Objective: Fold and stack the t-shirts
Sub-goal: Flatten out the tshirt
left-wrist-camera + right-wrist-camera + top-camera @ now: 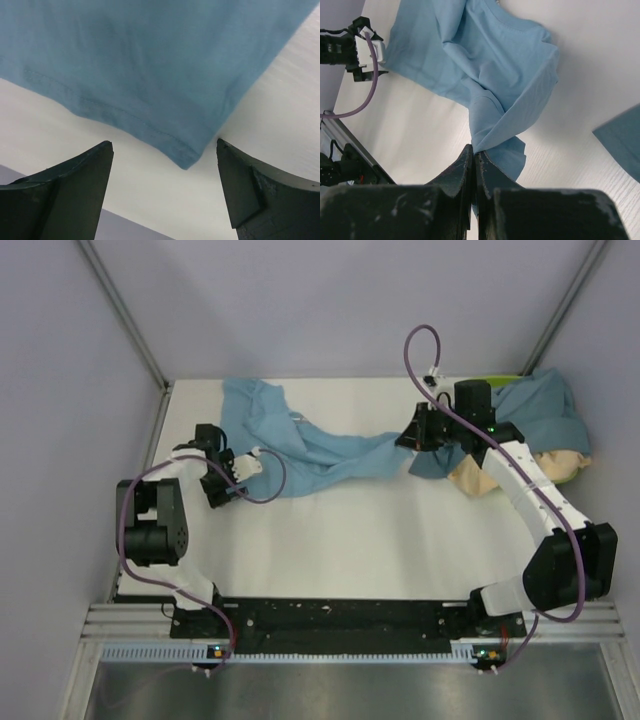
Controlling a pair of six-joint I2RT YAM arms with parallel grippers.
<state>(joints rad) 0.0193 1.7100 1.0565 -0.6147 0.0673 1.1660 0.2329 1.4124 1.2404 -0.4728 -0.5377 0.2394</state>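
The light sky-blue t-shirt (310,440) lies stretched out from the back left of the table to its middle; no lettering shows. My right gripper (414,440) is shut on its right end, and in the right wrist view the bunched cloth (495,75) runs out from between the closed jaws (473,150). My left gripper (246,468) is open and empty at the shirt's near-left corner. In the left wrist view that corner (187,159) lies between the two open fingers (75,190), untouched. A slate-blue t-shirt (545,410) and a beige t-shirt (478,480) lie heaped at the back right.
A bit of the lime-green tray (505,381) shows under the heap at the back right. Grey walls close in the table at the back and sides. An edge of the slate-blue shirt (622,137) shows in the right wrist view.
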